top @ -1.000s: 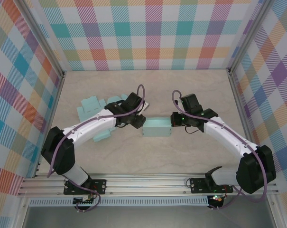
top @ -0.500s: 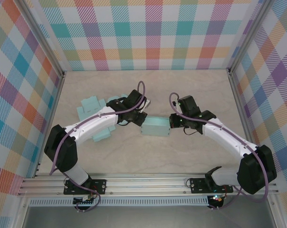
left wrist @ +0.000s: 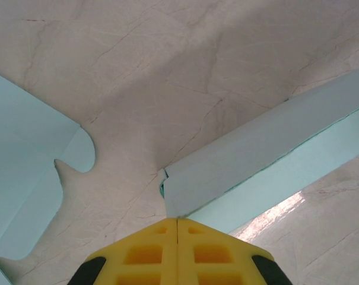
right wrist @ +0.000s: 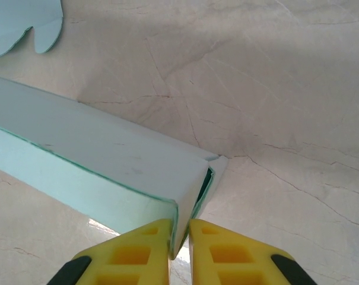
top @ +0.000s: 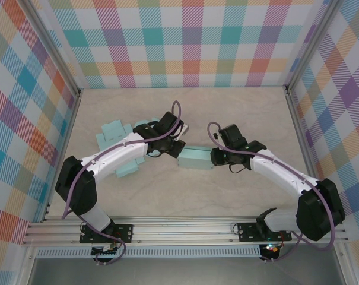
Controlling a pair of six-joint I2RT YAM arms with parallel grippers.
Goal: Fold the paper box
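Left fingers (left wrist: 177, 228) are pressed together, their yellow tips meeting along 1 seam. A corner of the box (left wrist: 256, 148) comes down right at those tips; whether any paper is caught in the seam cannot be told. Beyond that corner the box runs up to the right as a long pale teal bar on the worktop (left wrist: 167, 71), and a flat sheet (left wrist: 25, 136) of the same teal lies to the left.

Right fingers (right wrist: 168, 233) stand slightly apart. The edge of the box's (right wrist: 96, 148) open end sits in the narrow gap, with worktop (right wrist: 274, 89) showing beside it, so they are not clamped on it. A small flap sticks out at that end. A scalloped edge of the sheet (right wrist: 13, 24) shows at the far left.

From above, a metal rail (top: 185, 228) crosses the near edge, where the 2 arms are bolted. Both arms reach inward over the marbled worktop (top: 185, 196). The box (top: 195, 159) lies near the middle, lengthwise from left to right, with the left fingers (top: 177, 151) at its left end and the right fingers (top: 215, 158) at its right end. Further left, partly under the left arm, lie flat teal sheets (top: 113, 133) with tabs. Plaid walls (top: 191, 41) close the far side.
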